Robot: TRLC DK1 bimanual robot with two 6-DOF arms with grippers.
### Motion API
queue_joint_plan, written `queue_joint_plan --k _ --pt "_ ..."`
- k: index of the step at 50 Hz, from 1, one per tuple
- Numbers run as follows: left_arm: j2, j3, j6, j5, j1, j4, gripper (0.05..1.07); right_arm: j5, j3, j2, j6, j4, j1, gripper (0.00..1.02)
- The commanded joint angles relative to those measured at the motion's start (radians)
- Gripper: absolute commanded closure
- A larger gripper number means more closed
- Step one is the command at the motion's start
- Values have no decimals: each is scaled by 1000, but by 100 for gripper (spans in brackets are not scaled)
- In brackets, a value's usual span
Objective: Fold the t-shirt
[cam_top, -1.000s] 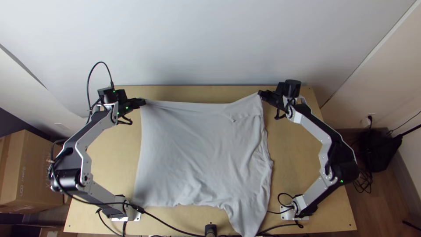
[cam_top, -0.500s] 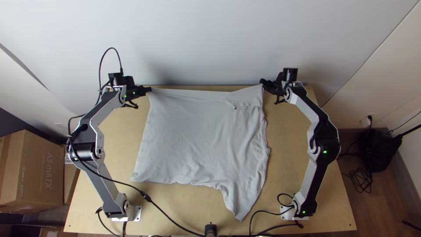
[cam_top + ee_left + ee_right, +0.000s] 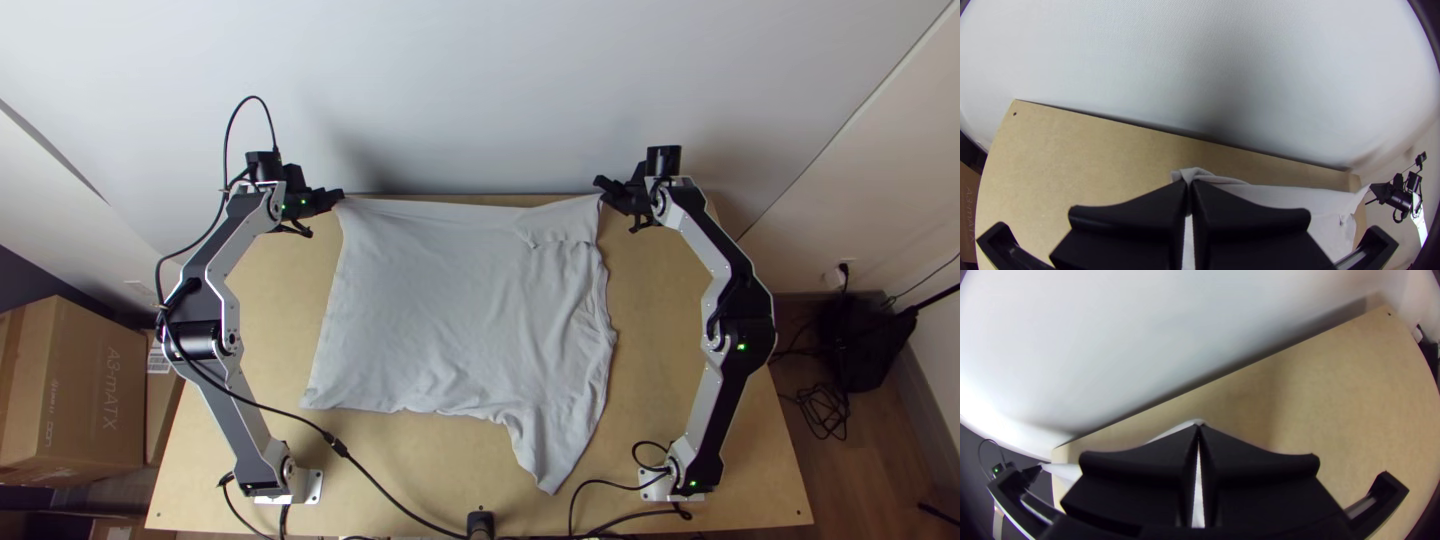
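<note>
L hand [image 3: 338, 197] pinching one far corner of t-shirt [image 3: 450, 310], R hand [image 3: 601, 190] pinching other; cloth stretched btwn, lower part spread w/ wrinkles on bench [image 3: 650, 330].

- Lab-like robot workspace, top view.
- Robot arms [image 3: 217, 340], nine and three o'clock, mounted on wooden table [image 3: 280, 330].
- Cardboard box [image 3: 85, 400], eight; cable tangle [image 3: 826, 412], four.
</note>
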Motion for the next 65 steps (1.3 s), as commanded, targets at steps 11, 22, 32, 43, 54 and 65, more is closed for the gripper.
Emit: queue_joint_plan --k 11,22,32,43,54,65 --pt "-104 -142 -17 10 15 17 105 3 -225 -191 -1 -2 22 100" --pt "-158 -269 -7 22 30 72 105 -3 -344 -289 0 0 42 100" --pt "-211 -379 6 33 44 110 105 -4 -455 -378 3 1 59 100" --pt "-253 -465 9 39 48 136 105 -4 -562 -450 5 1 64 100" --pt "-286 -559 9 39 45 178 105 -1 -668 -491 13 1 58 100" --pt "-303 -616 10 39 44 193 105 -3 -738 -525 19 0 58 100"
